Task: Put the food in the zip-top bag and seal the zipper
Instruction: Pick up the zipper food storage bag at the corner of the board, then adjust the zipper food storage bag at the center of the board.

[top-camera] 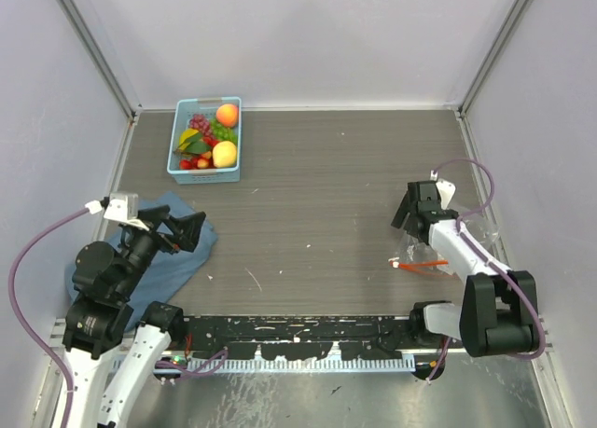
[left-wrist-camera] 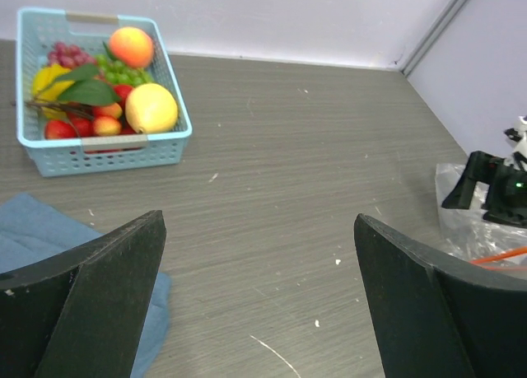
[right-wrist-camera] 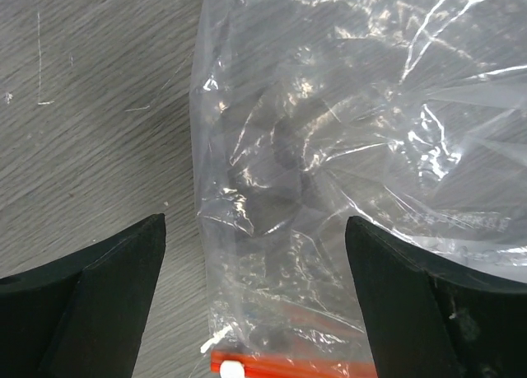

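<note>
The food lies in a light blue basket [top-camera: 174,146] at the back left: an orange-pink peach [top-camera: 227,115], a yellow fruit [top-camera: 225,154], grapes [top-camera: 221,130] and red berries [top-camera: 191,163]. In the left wrist view the peach [left-wrist-camera: 131,46], yellow fruit [left-wrist-camera: 151,107] and berries [left-wrist-camera: 59,129] show clearly. The clear zip-top bag [top-camera: 422,254] lies flat at the right, with its red-orange zipper [top-camera: 417,266] toward the near side. My right gripper [right-wrist-camera: 255,221] is open and empty just above the bag [right-wrist-camera: 329,147]; the zipper [right-wrist-camera: 288,366] is at the frame's bottom. My left gripper [left-wrist-camera: 259,221] is open and empty, far from the basket.
A blue cloth [top-camera: 173,260] lies under my left gripper [top-camera: 185,227] at the near left. My right gripper [top-camera: 410,206] is near the right wall. Pale lavender walls enclose the table on three sides. The bag [left-wrist-camera: 478,230] shows at the right edge of the left wrist view.
</note>
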Controlling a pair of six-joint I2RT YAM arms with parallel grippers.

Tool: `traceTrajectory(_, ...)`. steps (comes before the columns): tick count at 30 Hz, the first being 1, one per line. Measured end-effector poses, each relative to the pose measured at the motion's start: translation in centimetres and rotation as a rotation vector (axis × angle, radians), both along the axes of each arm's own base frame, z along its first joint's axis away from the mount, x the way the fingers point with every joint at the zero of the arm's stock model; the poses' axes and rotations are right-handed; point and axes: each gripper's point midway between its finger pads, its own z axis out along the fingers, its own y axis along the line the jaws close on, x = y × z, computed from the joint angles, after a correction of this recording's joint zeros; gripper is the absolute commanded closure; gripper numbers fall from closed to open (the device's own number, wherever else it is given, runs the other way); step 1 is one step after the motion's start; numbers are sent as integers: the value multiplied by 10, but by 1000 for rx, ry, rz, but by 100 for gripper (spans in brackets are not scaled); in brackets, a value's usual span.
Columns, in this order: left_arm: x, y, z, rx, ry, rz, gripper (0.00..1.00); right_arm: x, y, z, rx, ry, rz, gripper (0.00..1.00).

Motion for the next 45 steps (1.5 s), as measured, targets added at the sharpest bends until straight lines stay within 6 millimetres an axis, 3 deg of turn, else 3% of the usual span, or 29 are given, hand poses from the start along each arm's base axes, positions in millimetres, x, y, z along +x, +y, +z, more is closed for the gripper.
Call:
traceTrajectory(3,4,-6,-6,-23,47,-20,2,1,2,-9,5,25,8,17)
traceTrajectory(6,9,-12,-16,-42,110,-33,2,3,4,-16,13,43,20,34)
traceTrajectory(11,13,-21,-29,-73,194,-61,2,7,10,-19,36,44,47,75)
traceTrajectory(15,15,-26,-33,-113,236,-67,2,12,15,-17,63,21,59,98)
traceTrajectory(20,20,-34,-43,-168,305,-80,2,20,27,-10,129,-33,77,99)
traceTrajectory(27,29,-52,-82,-224,453,-122,2,34,60,20,315,-215,111,99)
traceTrajectory(37,39,-93,-114,-301,593,-245,2,48,138,81,600,-483,196,99)
traceTrajectory(45,40,-141,-144,-319,661,-349,2,48,191,119,784,-592,267,99)
